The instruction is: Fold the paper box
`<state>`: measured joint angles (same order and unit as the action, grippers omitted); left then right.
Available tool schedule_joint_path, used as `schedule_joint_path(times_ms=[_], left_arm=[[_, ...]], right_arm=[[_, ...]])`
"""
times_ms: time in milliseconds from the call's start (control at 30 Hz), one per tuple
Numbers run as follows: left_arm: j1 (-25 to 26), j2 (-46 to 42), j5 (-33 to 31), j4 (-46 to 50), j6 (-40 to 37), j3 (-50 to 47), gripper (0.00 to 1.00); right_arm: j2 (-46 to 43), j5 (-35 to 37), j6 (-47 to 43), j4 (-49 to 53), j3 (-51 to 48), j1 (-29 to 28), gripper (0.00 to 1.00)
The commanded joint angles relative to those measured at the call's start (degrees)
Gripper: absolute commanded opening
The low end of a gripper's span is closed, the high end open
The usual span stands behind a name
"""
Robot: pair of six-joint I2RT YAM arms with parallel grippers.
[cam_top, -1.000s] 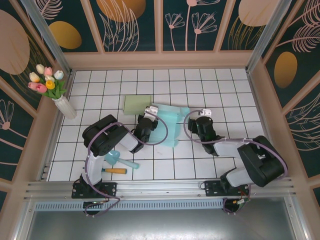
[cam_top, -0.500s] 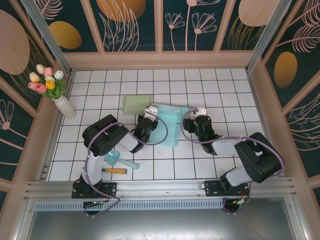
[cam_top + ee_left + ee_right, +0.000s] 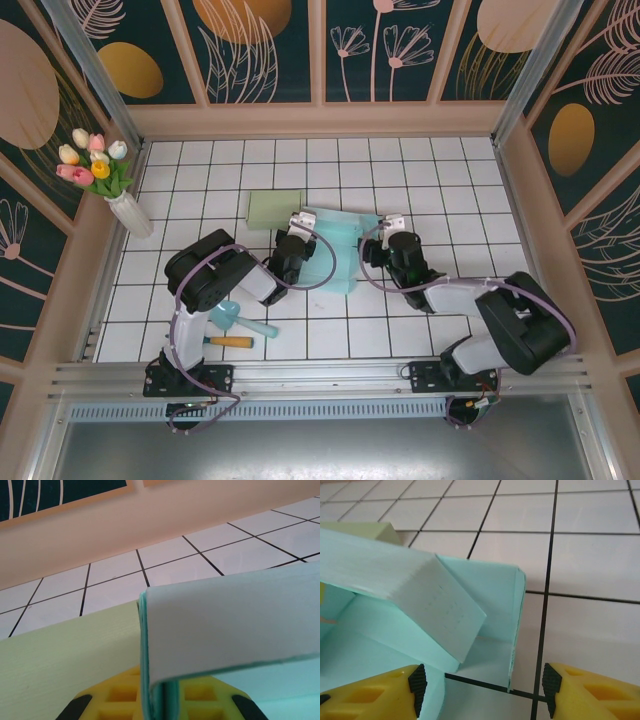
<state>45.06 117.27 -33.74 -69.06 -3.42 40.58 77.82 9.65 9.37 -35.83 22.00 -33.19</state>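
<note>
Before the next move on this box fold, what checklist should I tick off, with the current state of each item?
1. Left gripper shut on box wall: ok.
2. Right gripper open: ok.
3. Box corner lined up between right fingers: ok.
4. Right fingers touching box: cannot tell.
5. Green box clear of the fold: cannot tell; it sits right beside the left grip.
6. Vase away from both arms: ok.
</note>
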Motion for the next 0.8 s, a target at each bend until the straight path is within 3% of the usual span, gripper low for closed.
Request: schedule_joint_path(times_ms=[0, 167, 267, 400, 433, 567, 767], left_arm=[[0.1, 1.7, -1.0, 6.8, -2.5, 0.1, 0.11], [0.1, 1.8, -0.7, 4.8, -3.1, -0.7, 0.11], [0.1, 1.7, -0.4, 4.3, -3.2, -1.0, 0.11], [0.1, 1.7, -0.4, 4.2, -3.0, -1.1, 0.11], [0.1, 1.7, -0.4, 4.2, -2.9, -1.2, 0.11], [0.1, 1.4, 0.0, 3.3, -2.4, -1.9, 0.11], [0.1, 1.5, -0.1, 3.5, -2.6, -1.6, 0.11]], right_arm=[[-8.6, 3.4, -0.4, 7.8, 2.0, -0.5, 0.67], [-16.6, 6.3, -11.2, 28.5, 12.7, 0.0, 0.71], [-17.4, 5.6, -23.8, 29.0, 15.9, 0.8, 0.73], [-19.1, -8.4, -48.5, 18.3, 11.4, 7.2, 0.77], [-18.7, -11.6, -52.0, 19.7, 12.2, 9.4, 0.77], [-11.8, -18.6, -64.2, 41.4, 23.5, 17.6, 0.75], [-2.7, -22.0, -76.1, 39.0, 25.2, 23.7, 0.73]])
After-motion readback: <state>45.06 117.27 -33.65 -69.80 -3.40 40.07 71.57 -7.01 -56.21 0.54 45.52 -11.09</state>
